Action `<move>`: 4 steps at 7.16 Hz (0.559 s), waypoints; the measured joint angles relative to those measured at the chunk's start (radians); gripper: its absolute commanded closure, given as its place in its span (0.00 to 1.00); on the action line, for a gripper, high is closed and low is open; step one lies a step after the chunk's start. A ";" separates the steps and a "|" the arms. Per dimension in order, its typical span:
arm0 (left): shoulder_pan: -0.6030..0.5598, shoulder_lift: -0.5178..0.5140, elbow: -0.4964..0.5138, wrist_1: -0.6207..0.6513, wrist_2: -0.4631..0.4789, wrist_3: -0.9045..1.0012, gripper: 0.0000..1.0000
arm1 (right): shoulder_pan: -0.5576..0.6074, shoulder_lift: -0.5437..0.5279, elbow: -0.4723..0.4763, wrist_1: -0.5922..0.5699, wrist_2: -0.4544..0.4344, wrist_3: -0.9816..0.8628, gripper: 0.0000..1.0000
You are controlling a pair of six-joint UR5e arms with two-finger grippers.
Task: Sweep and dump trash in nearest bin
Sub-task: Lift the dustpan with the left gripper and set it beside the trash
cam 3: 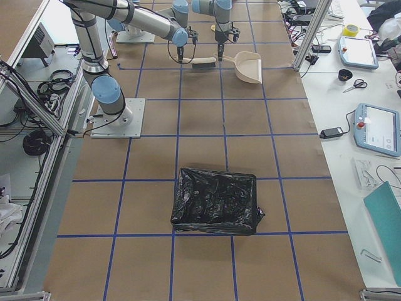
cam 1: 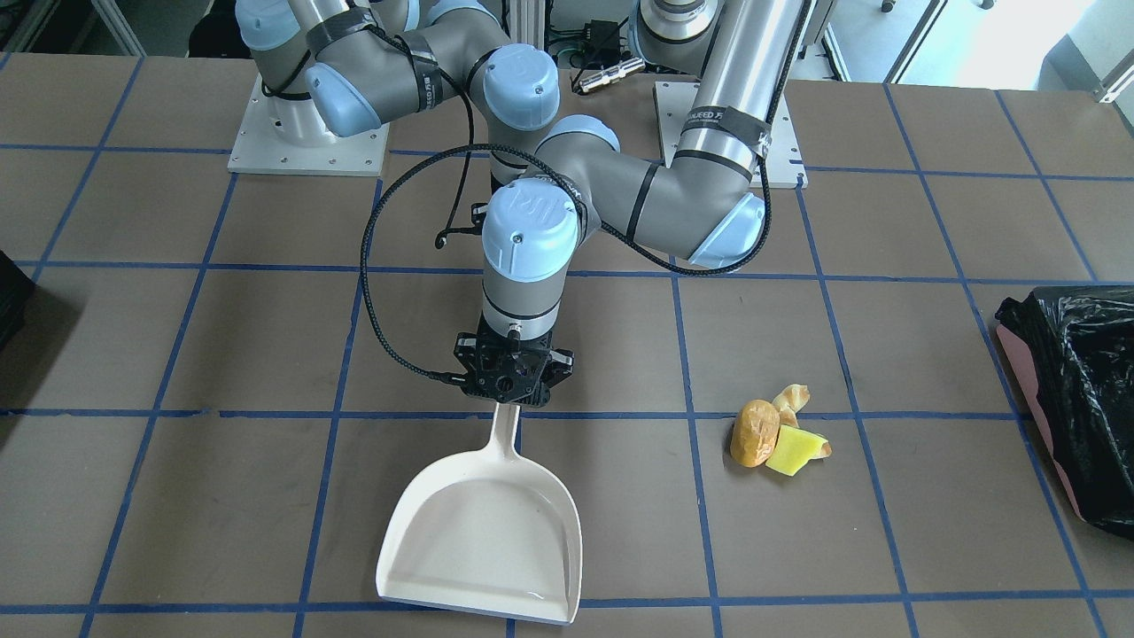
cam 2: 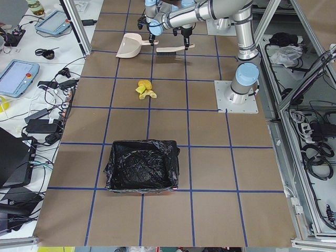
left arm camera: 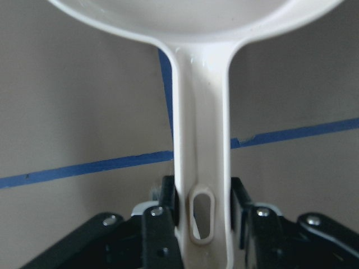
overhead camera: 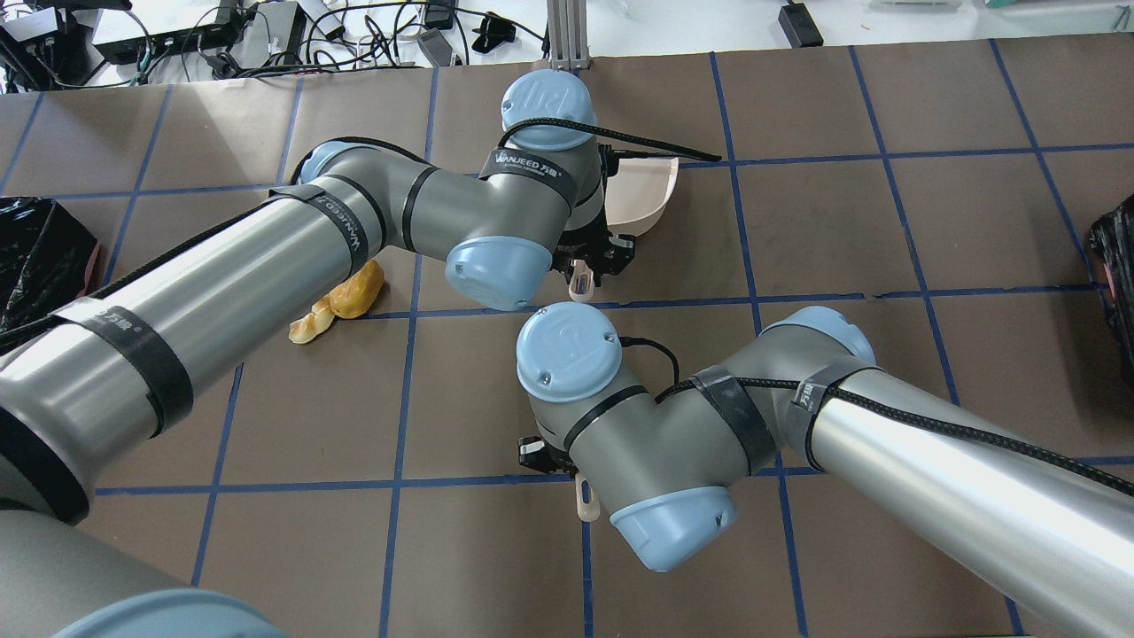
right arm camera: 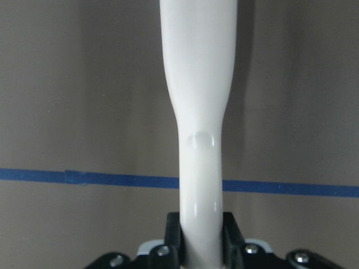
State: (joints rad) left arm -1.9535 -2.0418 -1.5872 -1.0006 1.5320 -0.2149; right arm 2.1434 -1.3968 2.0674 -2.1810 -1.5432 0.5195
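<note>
The table (cam 1: pixel 886 549) is flat and covered in matte brown sheet, ruled into squares by blue tape. Both grey arms have pale-blue joint caps. The left arm (cam 1: pixel 638 190) folds at the elbow and its wrist points straight down. The right arm (overhead camera: pixel 886 443) bends in beside it, wrist also turned down.

At the table's end on the robot's left stands the pink-sided rectangular bin (cam 1: pixel 1029 399), lined with a crinkly, glossy black bag.

The cream, smooth plastic dustpan (cam 1: pixel 483 532) is held just above the table. It has a broad tray with raised walls on three sides and a straight handle with an oval hole, and its open mouth faces away from the robot. The left gripper (left arm camera: pixel 203 207) is closed narrow on the end of that handle.

The white-handled brush with dark bristles (cam 2: pixel 169 50) lies just beside the dustpan. The right gripper (right arm camera: pixel 202 238) pinches its smooth, rounded handle.

The trash sits in one touching cluster on a blue line, between dustpan and bin and well apart from both. It is a wrinkled orange-brown potato-like lump (cam 1: pixel 755 432), a yellow spongy wedge (cam 1: pixel 795 452) and a tan curved croissant-like bit (cam 1: pixel 791 399).
</note>
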 measured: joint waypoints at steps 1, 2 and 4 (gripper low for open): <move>0.023 0.014 0.028 -0.019 0.029 0.055 1.00 | 0.001 -0.006 0.000 0.001 0.000 0.041 1.00; 0.069 0.029 0.062 -0.058 0.057 0.123 1.00 | 0.002 -0.010 -0.001 0.001 0.000 0.097 1.00; 0.222 0.079 0.106 -0.156 0.074 0.339 1.00 | 0.005 -0.010 -0.010 0.000 0.024 0.263 1.00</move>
State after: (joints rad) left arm -1.7315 -1.9626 -1.4808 -1.1570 1.6063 0.1240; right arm 2.1482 -1.4068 2.0579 -2.1808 -1.5194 0.7824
